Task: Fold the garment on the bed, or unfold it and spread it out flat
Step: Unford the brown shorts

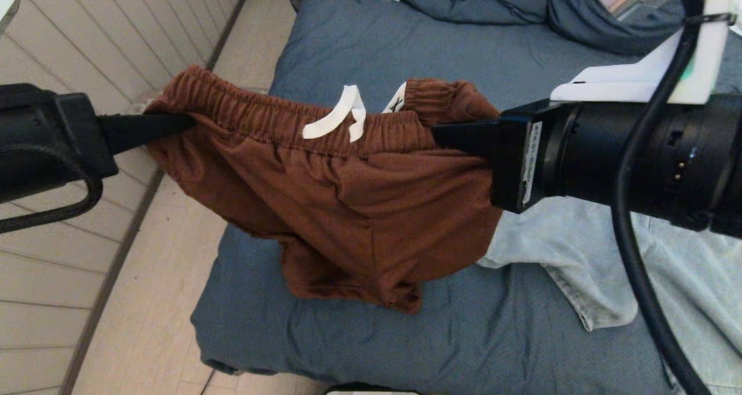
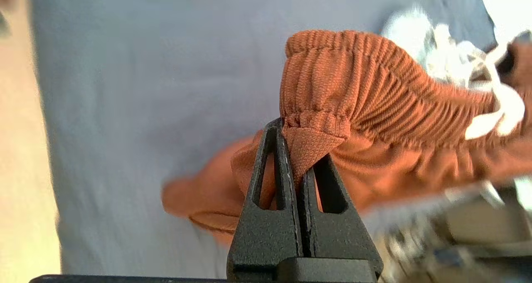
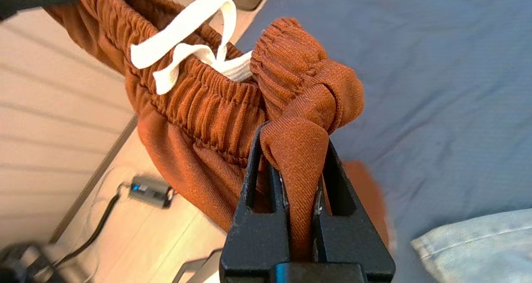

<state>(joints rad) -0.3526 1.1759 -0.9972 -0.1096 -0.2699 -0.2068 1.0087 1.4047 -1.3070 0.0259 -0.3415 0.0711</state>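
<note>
A rust-brown pair of shorts (image 1: 359, 209) with an elastic waistband and a white drawstring (image 1: 339, 116) hangs in the air above the slate-blue bed (image 1: 371, 53). My left gripper (image 1: 174, 123) is shut on the left end of the waistband (image 2: 316, 137). My right gripper (image 1: 446, 137) is shut on a bunched fold at the right end of the garment (image 3: 297, 158). The waistband stretches between the two grippers, and the legs droop, the lowest hem hanging free above the bed cover (image 1: 400, 299).
A pale light-blue denim garment (image 1: 585, 256) lies on the bed under my right arm. A bunched blue duvet (image 1: 522, 0) sits at the far end. The bed's left edge borders a light wood floor (image 1: 151, 302) with a cable and small device (image 3: 149, 189).
</note>
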